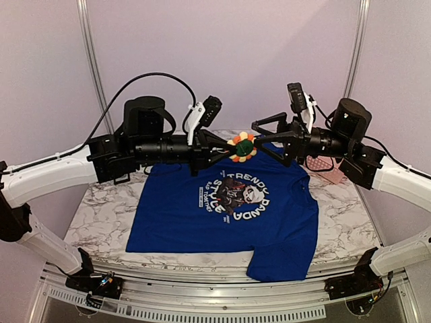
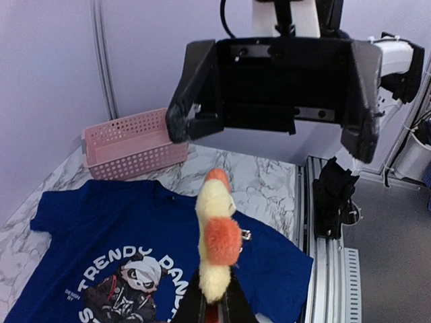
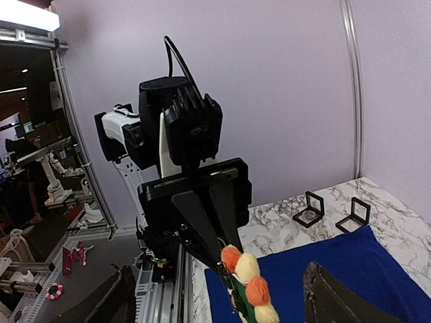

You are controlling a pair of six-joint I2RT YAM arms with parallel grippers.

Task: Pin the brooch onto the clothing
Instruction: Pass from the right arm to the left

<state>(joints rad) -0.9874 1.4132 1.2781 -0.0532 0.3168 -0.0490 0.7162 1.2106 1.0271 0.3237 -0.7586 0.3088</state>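
Observation:
The brooch [image 1: 241, 147], a fuzzy flower of yellow and orange petals round a green centre, hangs in the air above the clothing. My left gripper [image 1: 229, 148] is shut on it; in the left wrist view the brooch [image 2: 217, 232] stands edge-on above the closed fingers [image 2: 202, 306]. My right gripper [image 1: 260, 136] faces it from the right, open, its fingers wide of the petals and touching nothing. In the right wrist view the brooch [image 3: 250, 288] sits between my spread right fingers [image 3: 323, 296]. The clothing [image 1: 222, 208], a blue panda T-shirt, lies flat on the marble table [image 1: 101, 215].
A pink perforated basket [image 2: 131, 145] stands at the table's back right corner, behind the shirt. Two small open black boxes [image 3: 310, 210] sit on the marble beyond the shirt's far edge. The table's metal rail [image 1: 215, 289] runs along the near edge.

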